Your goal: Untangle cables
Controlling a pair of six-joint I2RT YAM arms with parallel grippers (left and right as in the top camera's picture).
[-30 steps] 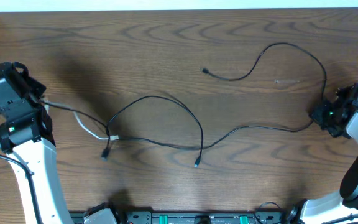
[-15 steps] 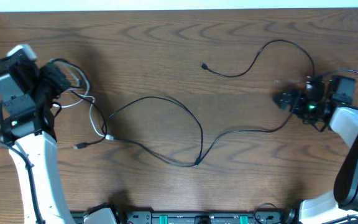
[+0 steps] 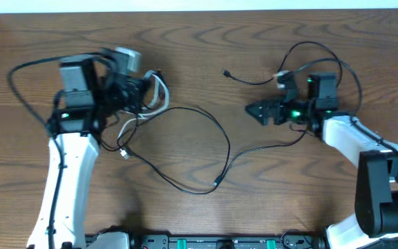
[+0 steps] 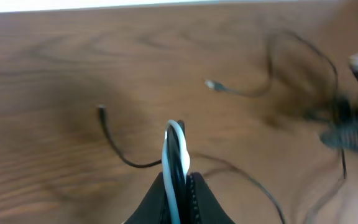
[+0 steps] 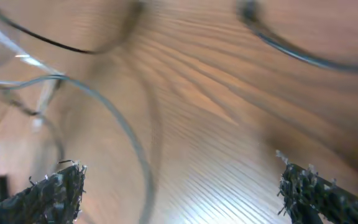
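The left gripper (image 3: 147, 93) sits in the left half of the surface (image 3: 185, 41), nearer the far edge. Its fingers (image 4: 197, 202) are pressed together on both cables. A bend of the white cable (image 4: 175, 146) stands up out of the pinch, with a dark strand of the black cable (image 3: 226, 145) tight beside it. Seen from overhead, the white cable curls at the fingertips and its plug end lies toward the near edge. The black cable trails across the middle in a wide loop, then runs into the right half and arcs around the right gripper (image 3: 262, 111). That gripper's fingers (image 5: 48, 196) stand wide apart over the wood. A blurred strand crosses between them, and whether it touches them cannot be told.
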